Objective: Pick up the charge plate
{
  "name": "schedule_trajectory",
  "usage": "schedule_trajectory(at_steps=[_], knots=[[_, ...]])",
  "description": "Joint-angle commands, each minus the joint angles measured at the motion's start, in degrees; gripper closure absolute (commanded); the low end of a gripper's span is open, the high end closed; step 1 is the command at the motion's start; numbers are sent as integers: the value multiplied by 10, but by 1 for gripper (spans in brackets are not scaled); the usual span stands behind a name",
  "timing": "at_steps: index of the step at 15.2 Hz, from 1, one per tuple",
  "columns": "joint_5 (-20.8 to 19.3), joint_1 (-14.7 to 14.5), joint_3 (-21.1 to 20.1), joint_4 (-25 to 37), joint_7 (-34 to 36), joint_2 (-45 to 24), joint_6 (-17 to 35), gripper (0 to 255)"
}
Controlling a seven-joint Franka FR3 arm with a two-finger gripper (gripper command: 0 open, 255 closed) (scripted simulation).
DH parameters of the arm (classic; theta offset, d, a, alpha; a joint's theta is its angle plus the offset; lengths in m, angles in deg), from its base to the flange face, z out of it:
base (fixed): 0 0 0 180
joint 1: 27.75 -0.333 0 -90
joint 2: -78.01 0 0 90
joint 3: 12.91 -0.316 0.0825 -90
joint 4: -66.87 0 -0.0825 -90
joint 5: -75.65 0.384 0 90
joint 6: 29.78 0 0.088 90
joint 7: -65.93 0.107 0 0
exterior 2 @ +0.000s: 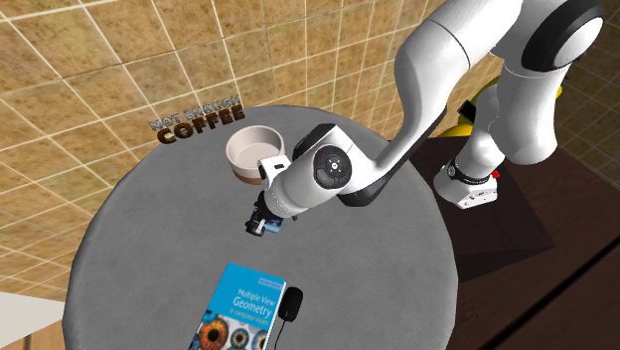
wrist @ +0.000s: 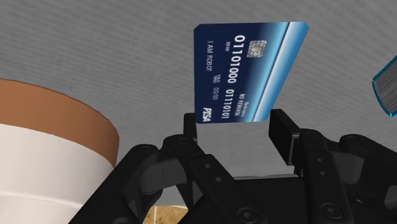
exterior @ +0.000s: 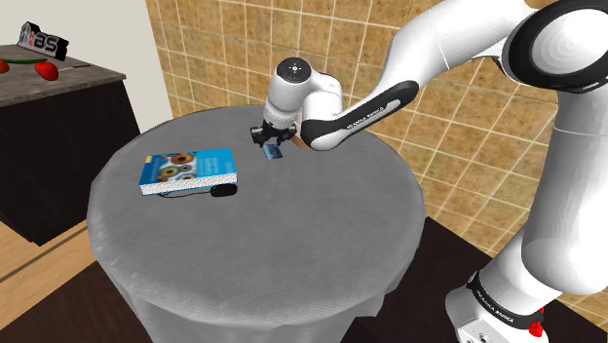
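My gripper [wrist: 236, 130] is clamped on the blue charge plate [wrist: 245, 67], a bank card with white numbers. One edge is pinched between my two fingers [wrist: 191, 127], and the rest stands out beyond them over the grey round bench [exterior: 292, 244]. Close beside my gripper sits a white and brown cup [exterior 2: 243, 159], while a blue book [exterior: 187, 171] lies well apart across the bench with a small black object [exterior: 223, 191] just beside it.

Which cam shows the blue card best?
Wrist view: the blue card faces the lens, print legible, clasped by the claw. Shoulder and second exterior views show a small blue sliver of it under the claw.
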Motion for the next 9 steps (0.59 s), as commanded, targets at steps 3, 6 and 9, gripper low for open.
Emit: schedule_trajectory(at_steps=[3,6,9], knots=[[27,7,-11,5,-26,17,-17,255],[46,11,-19,9,-45,30,-29,255],[54,13,-21,11,-53,34,-34,255]])
